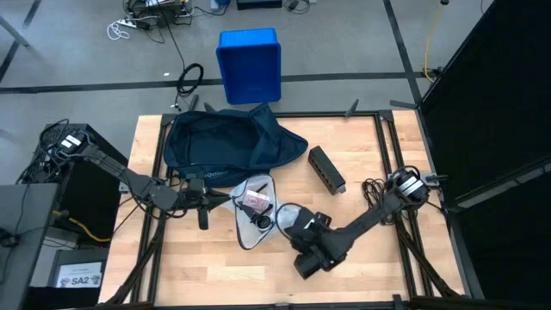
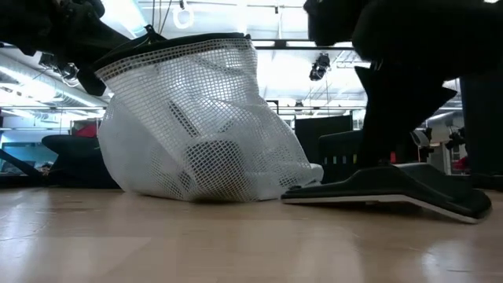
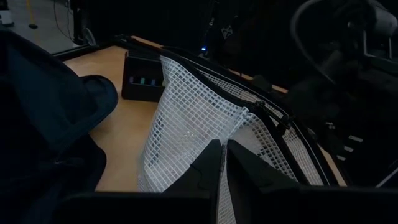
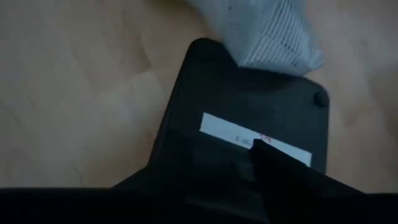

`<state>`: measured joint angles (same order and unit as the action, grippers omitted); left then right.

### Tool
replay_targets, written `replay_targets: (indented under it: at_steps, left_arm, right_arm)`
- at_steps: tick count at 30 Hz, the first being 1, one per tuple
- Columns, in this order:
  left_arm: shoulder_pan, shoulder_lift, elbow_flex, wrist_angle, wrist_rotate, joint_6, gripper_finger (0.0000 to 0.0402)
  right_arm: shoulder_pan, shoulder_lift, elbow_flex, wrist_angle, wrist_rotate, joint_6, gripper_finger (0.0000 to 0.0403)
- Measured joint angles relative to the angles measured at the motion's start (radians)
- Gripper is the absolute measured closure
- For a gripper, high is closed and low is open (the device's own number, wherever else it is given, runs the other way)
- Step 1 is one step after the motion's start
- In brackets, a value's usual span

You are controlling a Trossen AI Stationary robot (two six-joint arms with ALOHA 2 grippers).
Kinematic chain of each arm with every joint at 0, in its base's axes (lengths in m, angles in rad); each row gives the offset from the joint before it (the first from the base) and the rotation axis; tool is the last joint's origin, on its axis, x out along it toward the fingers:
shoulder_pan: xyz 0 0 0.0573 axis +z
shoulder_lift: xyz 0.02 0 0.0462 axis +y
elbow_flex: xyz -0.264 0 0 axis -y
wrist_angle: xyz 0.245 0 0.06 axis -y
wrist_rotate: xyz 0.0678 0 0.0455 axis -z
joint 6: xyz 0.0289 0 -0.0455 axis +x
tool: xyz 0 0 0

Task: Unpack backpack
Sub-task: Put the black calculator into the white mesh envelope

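Holds the white mesh bag [image 1: 255, 213] by its dark-trimmed rim with the left gripper [image 1: 229, 200], pinched fully shut on the netting, on the side of the bag away from the right arm. In the left wrist view, shows both dark fingers [image 3: 200, 177] pressed together with the mesh running between them. In the low view, keeps that rim lifted so the bag [image 2: 196, 118] stands up in a loose mound on the wooden table [image 1: 370, 258]. Contains a few small items, among them a pink pack and a round dark piece.

Hangs the right gripper [image 1: 297, 226] low on the opposite side of the mesh bag, just above a flat black slab [image 4: 249, 106] bearing a white label. Stands part open, that claw; cannot tell whether it has hold of the slab. Lies tilted, partly raised off the table, that slab [image 2: 393, 192], touching or nearly touching the bag's lower edge.

Places the backpack [image 1: 225, 142] just beyond the mesh bag, slumped and gaping open, its nearest flap reaching the bag's far end. Leaves a small black box [image 1: 326, 169] near the mesh bag, beside the backpack's open flap.
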<state>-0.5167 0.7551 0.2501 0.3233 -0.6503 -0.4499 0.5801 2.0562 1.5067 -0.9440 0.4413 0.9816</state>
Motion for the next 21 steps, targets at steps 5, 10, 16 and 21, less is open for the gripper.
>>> replay_targets:
  at_steps: [5,10,16,21]
  left_arm:
    - [0.0,0.0,0.0,0.0,0.0,0.0,0.0401]
    - [0.0,0.0,0.0,0.0,0.0,0.0,0.0401]
    - [0.0,0.0,0.0,0.0,0.0,0.0,0.0401]
    - [0.0,0.0,0.0,0.0,0.0,0.0,0.0401]
  right_arm:
    - [0.01,-0.004,-0.003,0.009,-0.085,0.039,0.0284]
    - [0.07,-0.01,-0.003,-0.001,-0.159,0.099,0.0303]
    - [0.132,-0.067,-0.008,-0.021,-0.086,0.188,0.0315]
    - [0.188,-0.185,-0.004,-0.093,0.104,0.264,0.0321]
